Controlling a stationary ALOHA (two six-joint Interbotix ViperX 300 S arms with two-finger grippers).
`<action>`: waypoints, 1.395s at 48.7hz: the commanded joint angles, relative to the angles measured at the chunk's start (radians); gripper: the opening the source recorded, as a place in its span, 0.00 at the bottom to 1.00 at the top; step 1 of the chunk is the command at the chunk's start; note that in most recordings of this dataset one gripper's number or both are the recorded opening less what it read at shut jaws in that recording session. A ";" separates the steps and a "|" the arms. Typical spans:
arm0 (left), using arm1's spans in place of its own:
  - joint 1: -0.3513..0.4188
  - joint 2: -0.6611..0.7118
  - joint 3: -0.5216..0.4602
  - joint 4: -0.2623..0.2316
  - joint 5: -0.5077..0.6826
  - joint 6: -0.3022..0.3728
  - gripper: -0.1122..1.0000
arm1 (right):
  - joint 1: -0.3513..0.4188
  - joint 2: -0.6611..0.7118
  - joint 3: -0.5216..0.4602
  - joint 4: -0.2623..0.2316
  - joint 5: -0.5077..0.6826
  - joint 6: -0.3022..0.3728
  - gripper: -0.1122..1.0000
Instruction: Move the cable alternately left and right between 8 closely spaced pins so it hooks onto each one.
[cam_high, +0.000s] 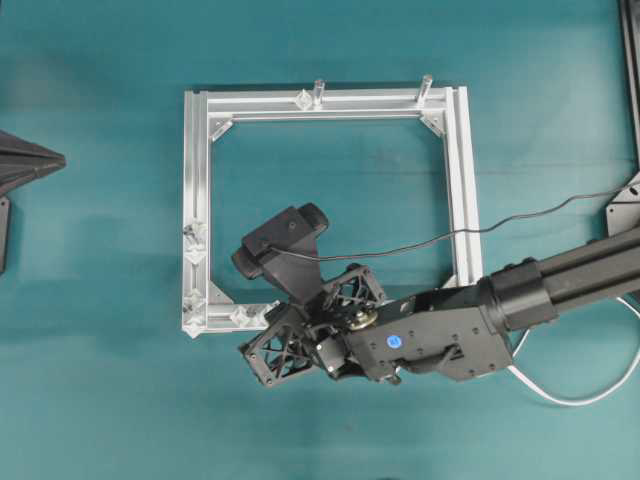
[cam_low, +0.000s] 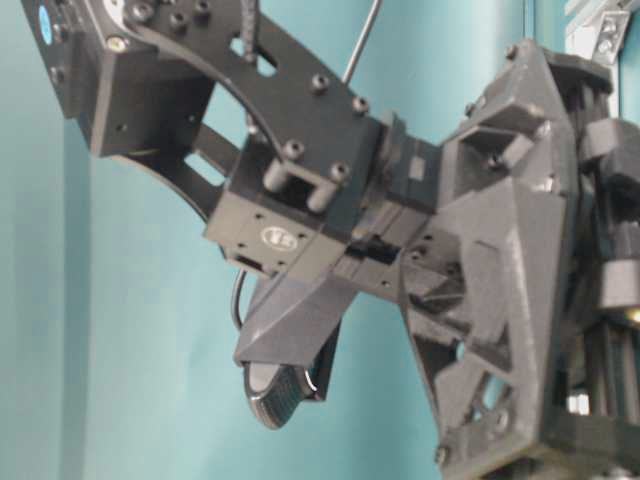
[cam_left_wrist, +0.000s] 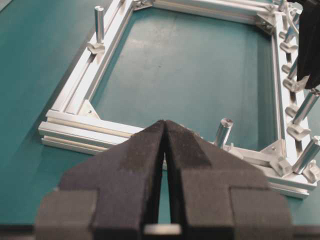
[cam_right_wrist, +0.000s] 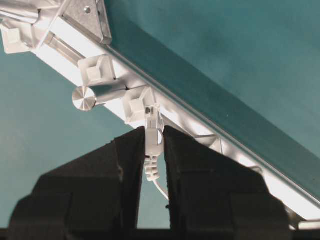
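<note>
My left gripper sits back at the left side of the table, away from the frame. Its two black fingers are pressed together with nothing between them. It is just waiting.

The silver frame lies flat on the green table. Some of the pins poke up from its left rail and near the bottom left corner. I see cord among the pins at the far end of the bottom rail, so the weaving looks like it has begun. Some of the hooks are left to do.

My right gripper hangs over the bottom rail, close to that corner. Its fingers squeeze the clear plug end of the cable. The plug tip is right up against a little white block on the rail, next to a round shiny post. I cannot tell if it is touching.

Farther right, the rest of the white cable loops loose on the table under my right arm.

The pins stand close together, so I think I have little room to slip between them. The inside of the frame is open green table, and outside the rail there is room too.
</note>
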 joint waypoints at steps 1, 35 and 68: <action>-0.002 0.008 -0.011 0.003 -0.009 -0.002 0.11 | -0.005 -0.021 -0.009 0.000 0.000 0.000 0.23; -0.002 0.008 -0.011 0.003 -0.009 -0.002 0.11 | -0.032 -0.021 -0.005 -0.003 -0.003 -0.005 0.23; -0.002 0.008 -0.011 0.003 -0.009 -0.002 0.11 | -0.216 -0.023 -0.006 -0.003 -0.038 -0.241 0.23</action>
